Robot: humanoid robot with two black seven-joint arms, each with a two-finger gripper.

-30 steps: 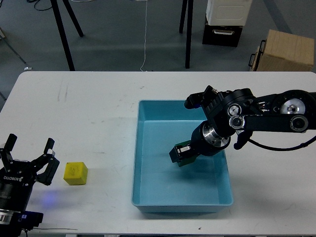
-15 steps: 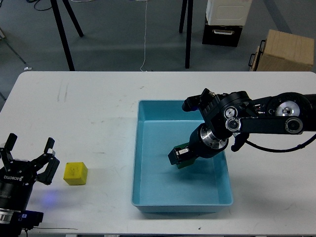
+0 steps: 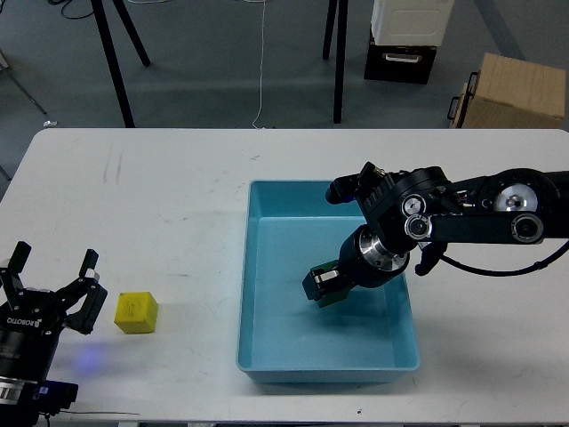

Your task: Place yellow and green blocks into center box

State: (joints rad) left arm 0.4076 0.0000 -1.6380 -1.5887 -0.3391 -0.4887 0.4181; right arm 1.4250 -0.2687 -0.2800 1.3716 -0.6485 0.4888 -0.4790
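Your right gripper (image 3: 322, 286) pinches the green block (image 3: 331, 285) low inside the blue box (image 3: 267, 267), while the yellow block (image 3: 136, 312), near the bench's front-left corner, sits just right of your spread left gripper (image 3: 52, 283).

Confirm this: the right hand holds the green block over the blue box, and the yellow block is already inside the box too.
One thing is wrong. The yellow block is not in the blue box; it sits on the white table, beside the open left hand. The head view shows this. The rest holds: the right hand holds the green block over the box.
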